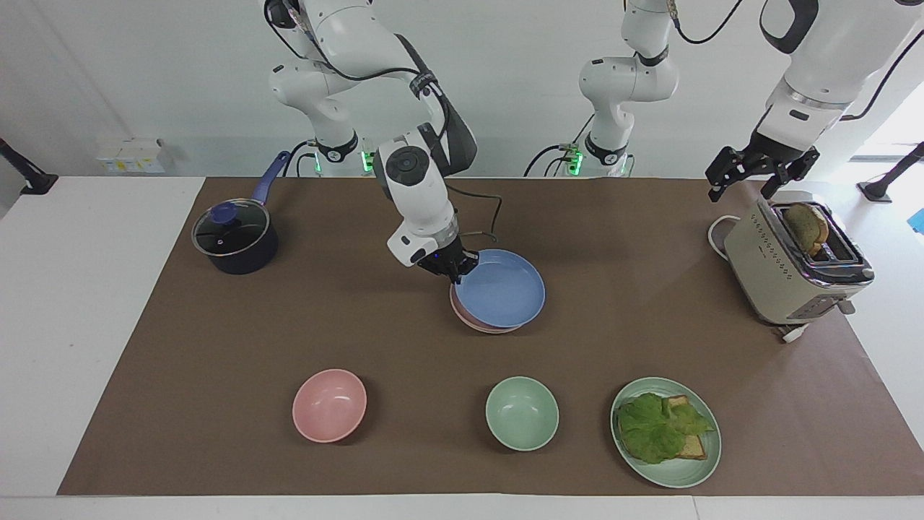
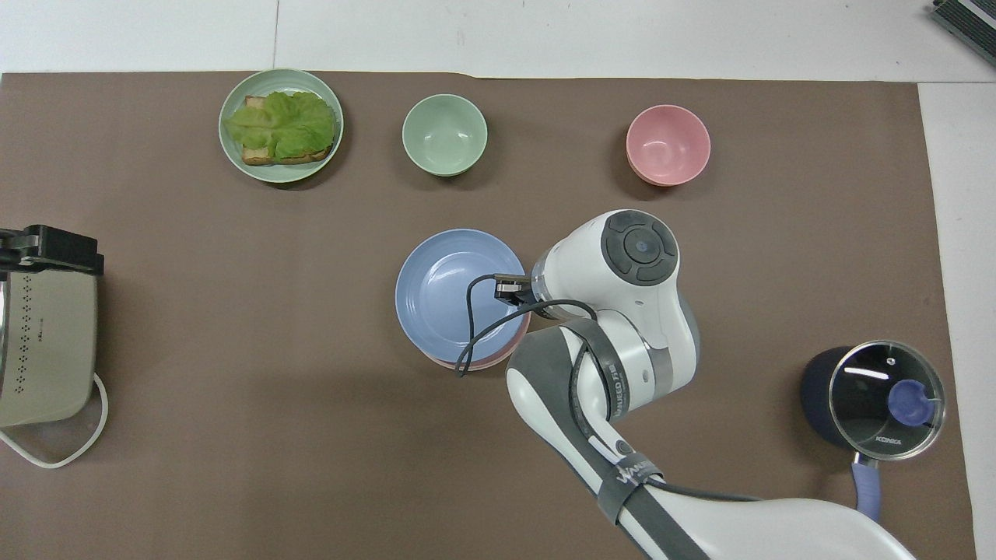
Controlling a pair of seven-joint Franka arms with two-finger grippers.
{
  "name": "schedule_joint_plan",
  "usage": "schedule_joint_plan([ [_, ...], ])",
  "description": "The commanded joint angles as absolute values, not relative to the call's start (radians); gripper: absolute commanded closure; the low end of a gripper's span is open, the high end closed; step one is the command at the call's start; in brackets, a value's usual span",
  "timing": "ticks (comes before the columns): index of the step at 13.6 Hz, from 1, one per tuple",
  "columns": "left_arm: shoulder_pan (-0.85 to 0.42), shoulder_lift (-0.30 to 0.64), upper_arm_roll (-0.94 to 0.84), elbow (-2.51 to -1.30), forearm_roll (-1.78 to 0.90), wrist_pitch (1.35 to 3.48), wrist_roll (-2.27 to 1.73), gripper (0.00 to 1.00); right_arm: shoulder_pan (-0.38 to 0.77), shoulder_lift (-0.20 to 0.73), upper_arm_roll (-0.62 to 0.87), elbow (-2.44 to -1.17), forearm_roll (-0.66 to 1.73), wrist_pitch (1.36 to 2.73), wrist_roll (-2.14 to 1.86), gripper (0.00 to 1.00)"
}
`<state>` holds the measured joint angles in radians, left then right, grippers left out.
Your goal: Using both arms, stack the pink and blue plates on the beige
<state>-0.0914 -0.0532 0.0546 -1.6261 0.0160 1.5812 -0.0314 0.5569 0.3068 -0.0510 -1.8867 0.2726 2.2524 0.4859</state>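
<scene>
Bright, even light fills both sharp views; soft shadows hug the dishes, daylight glare whitens one corner.

Saucepan (image 1: 234, 238), toaster (image 1: 790, 271), two bowls (image 1: 329, 404)

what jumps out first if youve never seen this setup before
The eye goes first to the right gripper, shut on the rim of the blue plate, which sits over the pink plate in the middle of the mat. Next comes the toaster at the left arm's end of the table, a slice of bread sticking up from its slot, with the left gripper waiting open above it.
</scene>
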Motion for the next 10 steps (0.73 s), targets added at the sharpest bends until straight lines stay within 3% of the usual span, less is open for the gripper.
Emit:
schedule_joint_plan([
  [1, -0.083, -0.083, 0.049, -1.66, 0.028, 1.592, -0.029, 0.0, 0.555, 0.299, -0.052, -1.907, 0.299, 2.276, 0.486, 1.0],
  [2, -0.083, -0.083, 0.049, -1.66, 0.028, 1.592, -0.029, 0.0, 0.552, 0.299, -0.052, -1.911, 0.299, 2.278, 0.48, 1.0],
  [3, -0.083, -0.083, 0.049, -1.66, 0.028, 1.592, -0.029, 0.0, 0.549, 0.308, -0.052, -1.911, 0.299, 2.278, 0.473, 0.83],
  [4, -0.083, -0.083, 0.049, -1.66, 0.028, 1.592, -0.029, 0.0, 0.548, 0.311, -0.052, -1.911, 0.299, 2.279, 0.471, 0.59],
  [5, -0.083, -0.081, 0.049, -1.66, 0.028, 1.592, -0.029, 0.0, 0.546, 0.313, -0.052, -1.91, 0.299, 2.281, 0.471, 0.17],
  [6, -0.083, -0.083, 0.049, -1.66, 0.028, 1.592, -0.029, 0.0, 0.546, 0.313, -0.052, -1.908, 0.298, 2.281, 0.469, 0.0],
  [10, -0.083, -0.083, 0.049, -1.66, 0.028, 1.592, -0.029, 0.0, 0.538, 0.321, -0.061, -1.867, 0.253, 2.281, 0.462, 0.0],
])
